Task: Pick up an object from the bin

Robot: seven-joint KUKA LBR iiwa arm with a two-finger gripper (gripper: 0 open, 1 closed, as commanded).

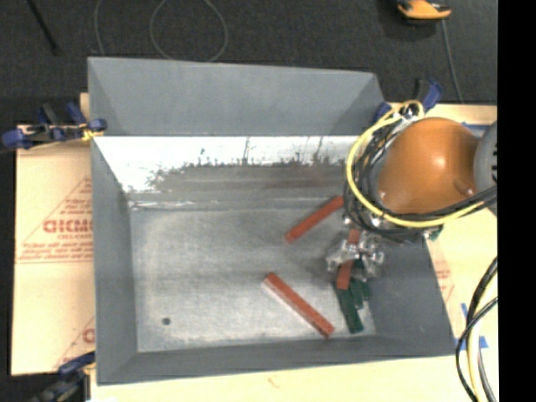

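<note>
Camera view is showing the gripper (356, 258) hanging over the far end of a dark green stick (353, 306) at the bin's (113, 249) right; the stick is running nearward from it. Whether the gripper is spread or pinching, I cannot tell.

The left half of the bin (111, 258) has a bare floor from back wall to front wall, save a small dark speck (166, 321) near the front left corner. Right of the middle, a red bar (297, 305) lies aslant close to the front wall, and a second red bar (314, 219) slants toward the right wall; a bare strip runs between them. Dark green pieces (353, 304) crowd the front right corner. The gripper (356, 258) hangs over them, and the orange cover (423, 170) and yellow cables (358, 170) overhang the right wall.
</note>
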